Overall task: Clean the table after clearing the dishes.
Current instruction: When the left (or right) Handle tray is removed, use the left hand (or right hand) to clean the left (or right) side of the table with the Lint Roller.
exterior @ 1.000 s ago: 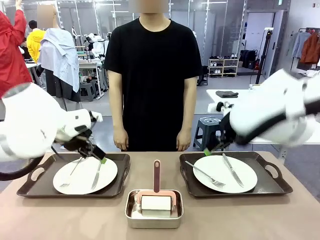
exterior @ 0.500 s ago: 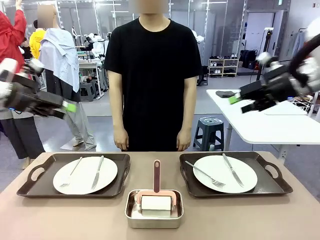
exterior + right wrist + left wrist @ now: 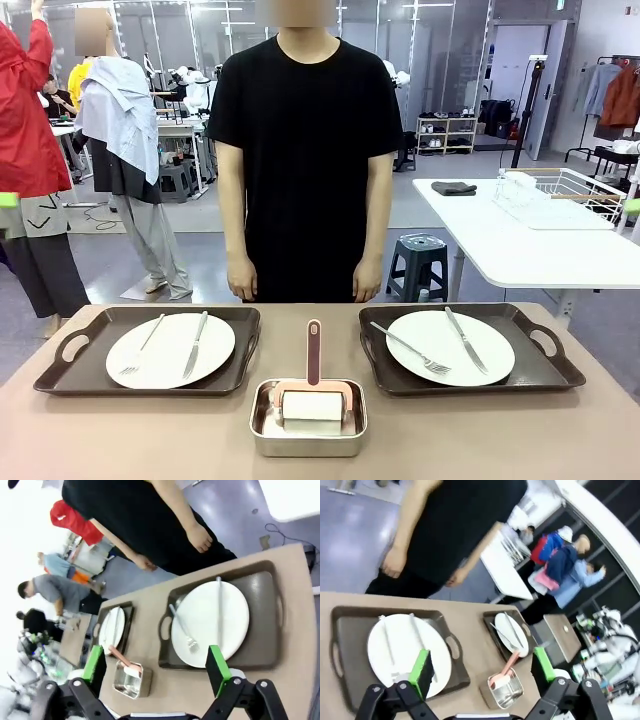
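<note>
**While the table (image 3: 120,430) stood uncleared, jaws gaped empty**

On it, toward the far edge, I saw the left plate (image 3: 170,350) and the right plate (image 3: 450,347), each in a dark tray (image 3: 245,330), well apart, with a steel pan (image 3: 307,447) between them, nearer me. A person (image 3: 305,150) stood behind. Above, my left gripper (image 3: 482,657) and right gripper (image 3: 155,655) hung fully spread, holding nothing.

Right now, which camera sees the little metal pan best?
The front view: the metal pan sits close, centred and sharp, facing the camera squarely. Both wrist views show it small, tilted and farther off, low in the picture.
</note>
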`<control>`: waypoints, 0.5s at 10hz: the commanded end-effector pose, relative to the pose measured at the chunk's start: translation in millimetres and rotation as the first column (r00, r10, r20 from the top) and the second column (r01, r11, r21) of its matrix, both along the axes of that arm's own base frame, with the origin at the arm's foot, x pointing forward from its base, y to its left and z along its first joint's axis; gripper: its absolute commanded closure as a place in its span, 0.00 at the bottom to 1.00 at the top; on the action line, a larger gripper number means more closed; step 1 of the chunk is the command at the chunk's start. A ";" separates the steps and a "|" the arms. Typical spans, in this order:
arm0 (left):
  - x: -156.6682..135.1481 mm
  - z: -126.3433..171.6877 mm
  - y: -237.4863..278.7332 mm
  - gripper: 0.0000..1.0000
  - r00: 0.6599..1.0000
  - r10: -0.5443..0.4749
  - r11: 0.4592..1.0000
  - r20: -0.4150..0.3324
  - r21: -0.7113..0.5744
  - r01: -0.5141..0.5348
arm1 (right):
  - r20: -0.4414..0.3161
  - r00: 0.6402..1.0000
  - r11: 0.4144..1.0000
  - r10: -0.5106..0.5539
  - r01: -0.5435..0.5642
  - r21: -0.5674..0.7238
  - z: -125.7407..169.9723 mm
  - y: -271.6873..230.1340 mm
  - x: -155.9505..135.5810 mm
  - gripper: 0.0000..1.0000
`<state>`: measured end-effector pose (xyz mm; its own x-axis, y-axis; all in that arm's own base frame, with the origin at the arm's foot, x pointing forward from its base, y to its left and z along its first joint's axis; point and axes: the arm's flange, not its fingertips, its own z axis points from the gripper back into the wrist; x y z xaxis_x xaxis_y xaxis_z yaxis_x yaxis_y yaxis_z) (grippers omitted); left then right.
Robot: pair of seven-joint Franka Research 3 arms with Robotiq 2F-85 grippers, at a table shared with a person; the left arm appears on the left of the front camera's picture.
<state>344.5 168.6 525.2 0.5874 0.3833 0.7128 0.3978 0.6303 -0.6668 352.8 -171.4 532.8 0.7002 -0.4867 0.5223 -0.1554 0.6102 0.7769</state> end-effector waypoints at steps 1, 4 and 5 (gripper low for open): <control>-36.3 -15.0 34.8 0.00 0.989 0.126 0.991 -0.073 -0.044 -0.130 | -0.028 0.990 0.986 -0.137 0.139 0.095 -1.7 -47.5 -31.7 0.00; -68.2 -34.4 66.4 0.00 0.948 0.279 0.954 -0.153 -0.070 -0.292 | -0.083 0.971 0.963 -0.224 0.234 0.132 -13.8 -79.3 -38.8 0.00; -71.2 -33.4 67.6 0.00 0.942 0.299 0.948 -0.151 -0.063 -0.311 | -0.085 0.973 0.966 -0.215 0.225 0.127 -15.4 -79.0 -34.5 0.00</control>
